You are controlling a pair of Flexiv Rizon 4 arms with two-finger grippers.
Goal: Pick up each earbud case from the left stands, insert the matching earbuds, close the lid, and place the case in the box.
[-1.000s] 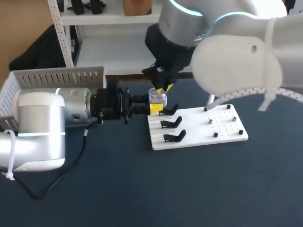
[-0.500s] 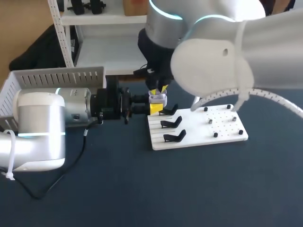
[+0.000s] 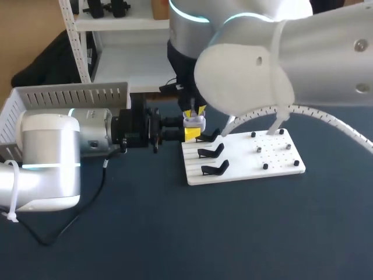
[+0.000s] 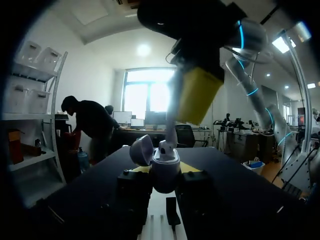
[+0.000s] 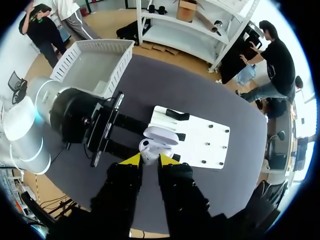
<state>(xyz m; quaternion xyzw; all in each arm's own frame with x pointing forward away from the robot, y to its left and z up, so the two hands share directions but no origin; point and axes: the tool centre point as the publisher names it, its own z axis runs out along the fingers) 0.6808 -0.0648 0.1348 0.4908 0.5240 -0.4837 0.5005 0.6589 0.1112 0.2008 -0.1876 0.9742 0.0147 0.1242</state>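
Observation:
A white earbud case (image 3: 194,122) with its lid (image 4: 142,149) tipped open is held off the table, and my left gripper (image 3: 192,133) is shut on its body (image 4: 165,169) from both sides. My right gripper (image 3: 194,111) hangs straight above the case, its yellow fingertips (image 5: 131,160) close together over the case's mouth (image 5: 149,149). A small white earbud (image 4: 168,146) sits at that mouth between those tips. In the left wrist view one yellow finger (image 4: 198,95) of the right gripper looms over the case.
The white board (image 3: 245,169) lies just right of the case, with three black stands (image 3: 211,152) on its left half and small pegs (image 3: 259,149) on its right half. A white slatted basket (image 3: 70,92) stands at the back left.
My right arm has swung left, bringing its gripper a little left and down until it is centred over the case. The left gripper and case have stayed put.

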